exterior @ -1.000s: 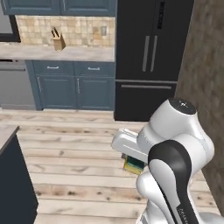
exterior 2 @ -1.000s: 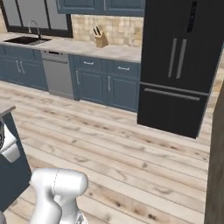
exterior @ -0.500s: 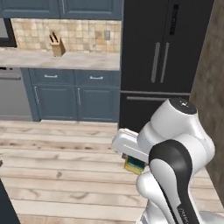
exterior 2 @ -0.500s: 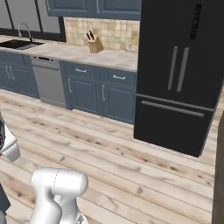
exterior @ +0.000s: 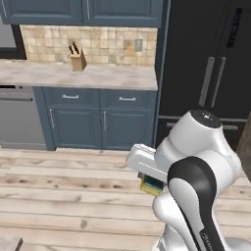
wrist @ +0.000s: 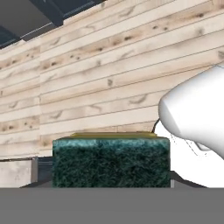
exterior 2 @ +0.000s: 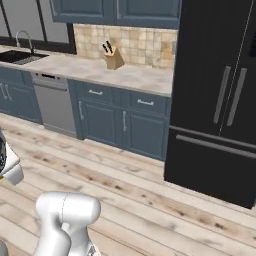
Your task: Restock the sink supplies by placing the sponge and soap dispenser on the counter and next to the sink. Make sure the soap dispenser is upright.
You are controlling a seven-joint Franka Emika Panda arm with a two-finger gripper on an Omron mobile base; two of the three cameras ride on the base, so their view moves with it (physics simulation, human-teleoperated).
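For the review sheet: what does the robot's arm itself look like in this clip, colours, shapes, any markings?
A glossy white arm of rounded, bulbous segments, with a dark grey band at one joint and a dark cap on the top joint. Small dark lettering runs along the lower link. A boxy white hand sticks out sideways. No loose cables show.

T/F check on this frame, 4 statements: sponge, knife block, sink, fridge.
1. The tool holds the sponge. True.
2. The knife block lies on the wood floor. False: it stands on the counter against the tile backsplash.
3. The sink with its chrome faucet sits at the counter's far left in the right base view. True.
4. The black fridge has a door open. False: both doors are closed.
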